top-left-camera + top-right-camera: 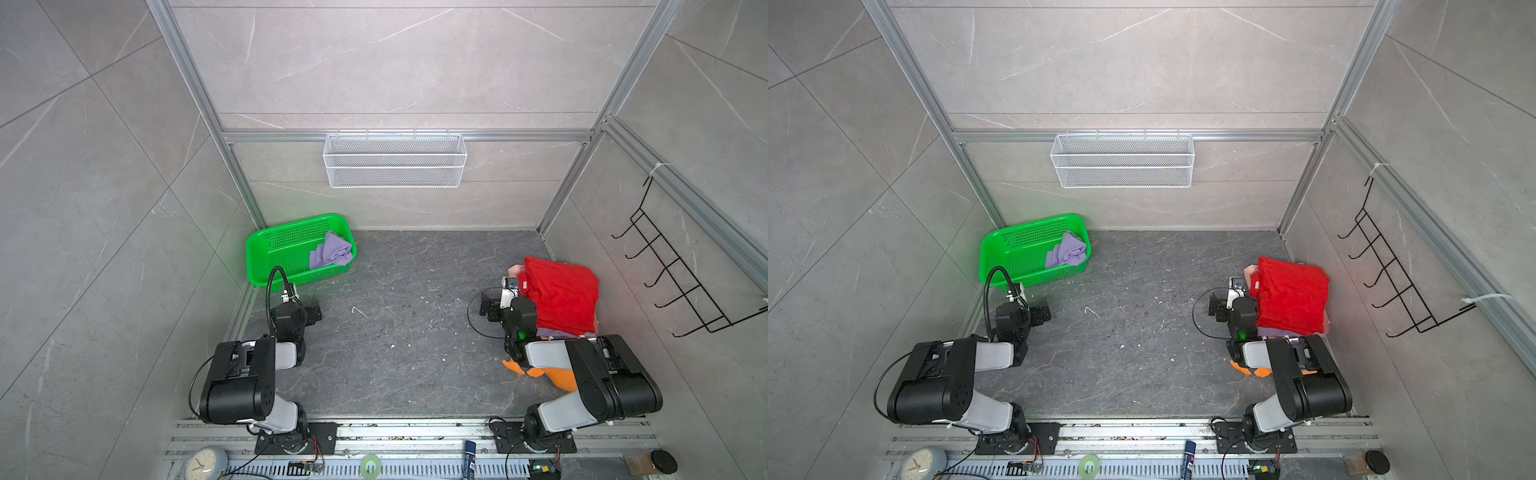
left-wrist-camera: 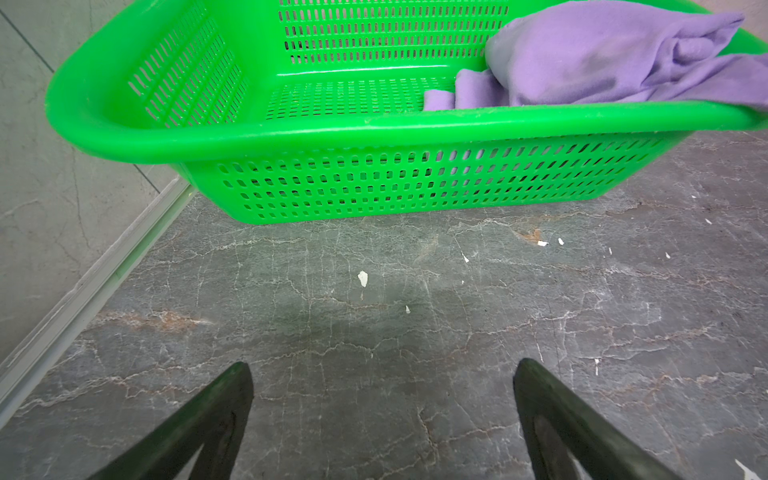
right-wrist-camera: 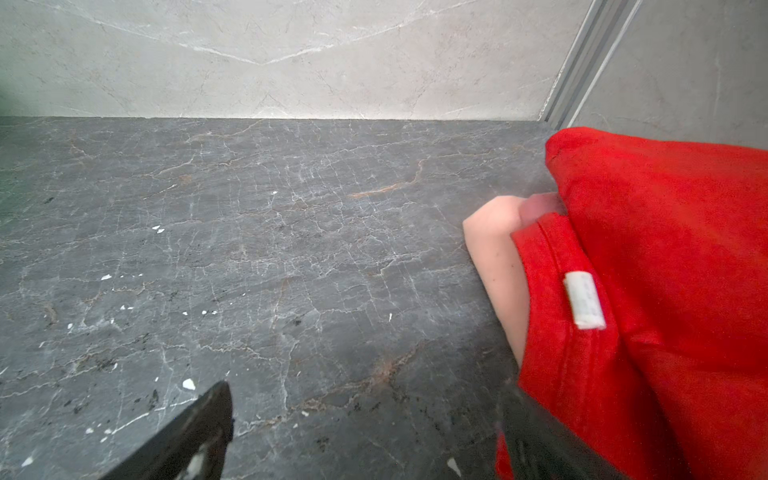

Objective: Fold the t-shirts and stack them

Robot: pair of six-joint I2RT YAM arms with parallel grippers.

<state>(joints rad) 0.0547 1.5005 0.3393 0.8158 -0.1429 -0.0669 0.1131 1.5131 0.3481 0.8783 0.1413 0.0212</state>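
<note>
though wide open and empty, right pincer (image 3: 368,395) just beside red t-shirt (image 3: 673,232)

The orange toy (image 1: 559,379) is largely hidden by the right arm (image 1: 598,374). The pink shirt (image 3: 494,257) and a lavender shirt (image 1: 1273,331) are mostly covered by the red shirt (image 1: 561,295). In the left wrist view the other lavender shirt (image 2: 602,54), in the basket (image 2: 291,133), is cut off by the edge.

Green perforated basket (image 1: 291,237) back left, white mesh shelf (image 1: 395,160) on wall, orange plush toy (image 1: 561,378) front right.
</note>
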